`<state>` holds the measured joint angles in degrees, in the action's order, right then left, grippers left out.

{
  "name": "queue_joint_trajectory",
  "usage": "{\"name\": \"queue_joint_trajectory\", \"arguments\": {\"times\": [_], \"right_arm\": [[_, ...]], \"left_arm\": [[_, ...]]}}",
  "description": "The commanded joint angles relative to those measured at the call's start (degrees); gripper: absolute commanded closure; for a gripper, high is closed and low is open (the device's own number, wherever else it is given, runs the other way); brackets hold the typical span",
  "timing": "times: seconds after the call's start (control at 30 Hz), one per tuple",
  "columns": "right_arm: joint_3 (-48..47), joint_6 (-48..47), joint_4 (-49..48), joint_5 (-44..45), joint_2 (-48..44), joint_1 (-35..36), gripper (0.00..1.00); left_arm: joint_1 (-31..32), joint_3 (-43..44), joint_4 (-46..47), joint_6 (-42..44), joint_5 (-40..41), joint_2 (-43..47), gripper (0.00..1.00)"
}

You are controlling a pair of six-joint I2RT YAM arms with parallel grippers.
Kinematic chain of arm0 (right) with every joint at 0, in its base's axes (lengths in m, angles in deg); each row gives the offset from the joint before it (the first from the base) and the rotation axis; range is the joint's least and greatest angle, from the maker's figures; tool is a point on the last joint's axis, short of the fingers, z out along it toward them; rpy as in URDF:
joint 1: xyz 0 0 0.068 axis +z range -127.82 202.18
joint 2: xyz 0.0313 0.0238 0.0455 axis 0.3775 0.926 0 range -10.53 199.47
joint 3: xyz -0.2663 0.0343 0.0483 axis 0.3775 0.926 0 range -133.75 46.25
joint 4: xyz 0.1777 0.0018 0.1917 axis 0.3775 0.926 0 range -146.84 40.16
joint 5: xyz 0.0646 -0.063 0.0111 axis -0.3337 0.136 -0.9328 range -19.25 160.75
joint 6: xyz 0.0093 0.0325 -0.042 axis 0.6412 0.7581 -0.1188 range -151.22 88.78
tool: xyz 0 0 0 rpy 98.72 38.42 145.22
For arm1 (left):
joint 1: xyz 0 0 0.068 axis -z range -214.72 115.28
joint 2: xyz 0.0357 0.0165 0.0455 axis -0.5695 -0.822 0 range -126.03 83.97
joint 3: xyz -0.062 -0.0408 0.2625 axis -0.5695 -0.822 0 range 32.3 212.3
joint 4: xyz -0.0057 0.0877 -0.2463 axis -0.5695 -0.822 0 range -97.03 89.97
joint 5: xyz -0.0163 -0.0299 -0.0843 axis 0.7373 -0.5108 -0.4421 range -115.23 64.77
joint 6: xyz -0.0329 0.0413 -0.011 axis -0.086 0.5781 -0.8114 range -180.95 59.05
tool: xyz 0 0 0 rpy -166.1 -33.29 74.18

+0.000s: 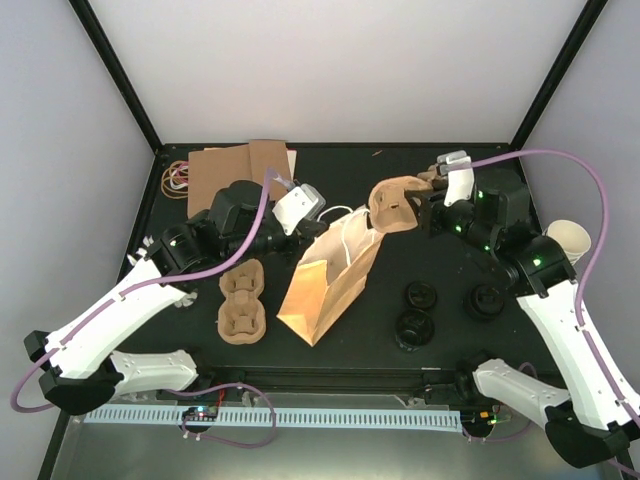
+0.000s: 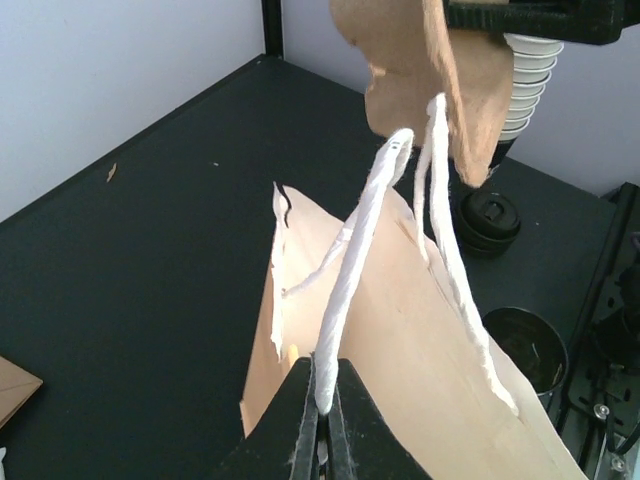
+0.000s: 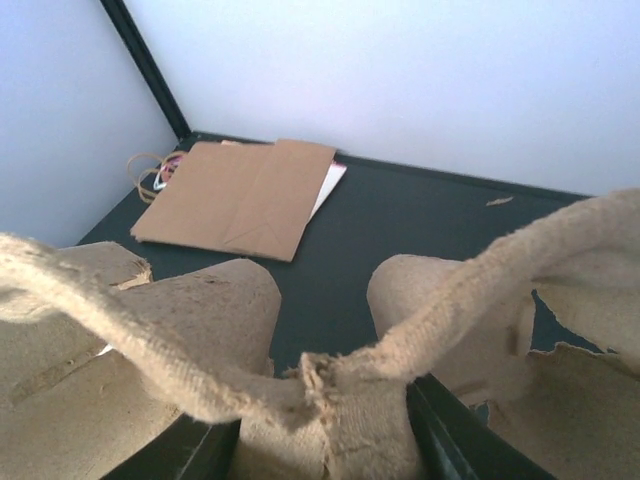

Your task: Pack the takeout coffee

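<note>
Takeout coffee (image 1: 413, 327): three black-lidded cups, stood on surface (image 1: 455, 335) right of paper bag (image 1: 325, 280). I judged them light, spillable; take by body below lid. Left gripper (image 2: 322, 405) pinched bag handle (image 2: 350, 290); right gripper (image 1: 425, 200) clamped pulp tray (image 1: 393, 205).

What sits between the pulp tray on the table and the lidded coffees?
The paper bag, held by the left tool, sits between that tray and the lidded coffees, seen in the top view.

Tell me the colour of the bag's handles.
The handles are white, seen best in the left wrist view.
</note>
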<state>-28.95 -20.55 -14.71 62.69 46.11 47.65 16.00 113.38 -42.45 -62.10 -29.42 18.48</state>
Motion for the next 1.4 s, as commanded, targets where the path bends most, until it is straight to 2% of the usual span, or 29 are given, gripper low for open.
{"name": "queue_joint_trajectory", "arguments": {"times": [0.0,0.3,0.5,0.67,0.8,1.0,1.37], "right_arm": [[-2.8,0.9,-4.4,4.3,-1.5,0.3,0.63],[-1.1,2.4,-10.6,10.6,-1.8,0.3,0.63],[0.8,2.4,-15.0,-3.7,-2.1,0.3,0.64],[6.2,3.3,-19.8,-12.7,-4.0,0.3,0.65],[10.1,6.6,-22.4,-21.1,-5.3,0.3,0.67],[18.3,9.9,-25.4,-25.8,-11.2,0.3,0.67],[25.5,11.0,-19.1,-34.0,-17.7,0.3,0.68]], "left_arm": [[0.3,-0.4,2.8,-1.0,-2.0,0.6,0.99],[0.3,-4.0,5.4,-2.7,-4.4,3.2,0.98],[0.3,-6.1,6.1,-3.5,-4.6,4.7,0.98],[0.3,-8.0,7.4,-4.8,-5.2,5.6,0.98],[0.3,-8.9,7.3,-7.0,-1.6,5.6,0.98],[0.2,-10.0,7.8,-10.7,0.6,5.6,0.98],[0.2,-10.7,7.9,-14.3,1.4,6.8,0.98]]}}
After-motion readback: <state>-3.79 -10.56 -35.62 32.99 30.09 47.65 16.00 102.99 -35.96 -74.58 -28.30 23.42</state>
